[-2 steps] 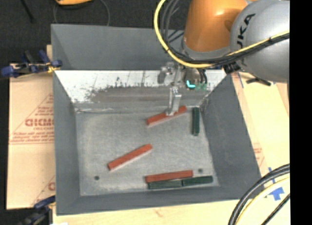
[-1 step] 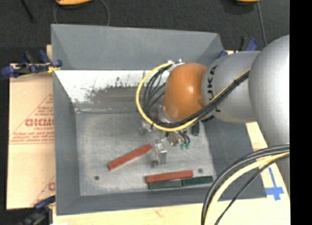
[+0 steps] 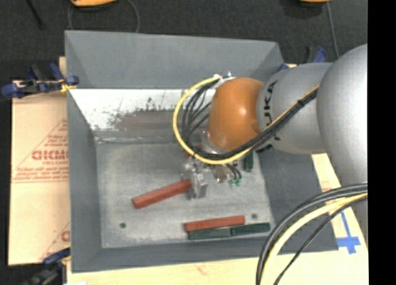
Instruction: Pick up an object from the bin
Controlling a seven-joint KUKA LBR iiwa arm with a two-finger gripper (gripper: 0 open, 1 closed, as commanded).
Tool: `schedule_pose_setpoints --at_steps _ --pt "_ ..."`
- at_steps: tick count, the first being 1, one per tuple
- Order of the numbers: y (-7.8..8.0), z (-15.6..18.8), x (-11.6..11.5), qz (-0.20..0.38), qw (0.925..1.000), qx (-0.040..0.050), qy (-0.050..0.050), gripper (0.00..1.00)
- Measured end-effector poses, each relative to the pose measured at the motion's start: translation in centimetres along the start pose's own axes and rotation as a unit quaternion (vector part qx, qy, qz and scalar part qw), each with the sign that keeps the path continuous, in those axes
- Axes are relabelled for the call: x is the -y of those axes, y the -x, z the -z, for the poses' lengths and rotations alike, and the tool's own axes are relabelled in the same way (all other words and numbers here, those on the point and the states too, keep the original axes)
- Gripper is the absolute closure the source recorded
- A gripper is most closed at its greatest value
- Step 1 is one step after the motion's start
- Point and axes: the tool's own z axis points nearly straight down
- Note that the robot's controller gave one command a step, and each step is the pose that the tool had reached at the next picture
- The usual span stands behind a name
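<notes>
A: Two bars lie along the near wall of the bin (image 3: 80, 172): a dark green bar (image 3: 229, 231) with a red bar (image 3: 213, 222) touching it.
B: Beyond them?
A: A red stick (image 3: 158, 196), slanted on the mid-floor. The gripper (image 3: 197, 183) sits at its right end; closed or not, I can't tell.
B: It looks stiff, light and probably smooth. Grip it across its narrow width.

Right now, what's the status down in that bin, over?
Gripper low at right end of slanted red bar; hold unconfirmed. Clear of it by the near wall: second red bar, green bar. Nothing in the way.
</notes>
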Motion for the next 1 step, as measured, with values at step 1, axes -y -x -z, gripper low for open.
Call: schedule_pose_setpoints --at_steps 1 --pt "1.38 15.65 1.78 -0.046 0.9989 0.0052 -0.001 1.00"
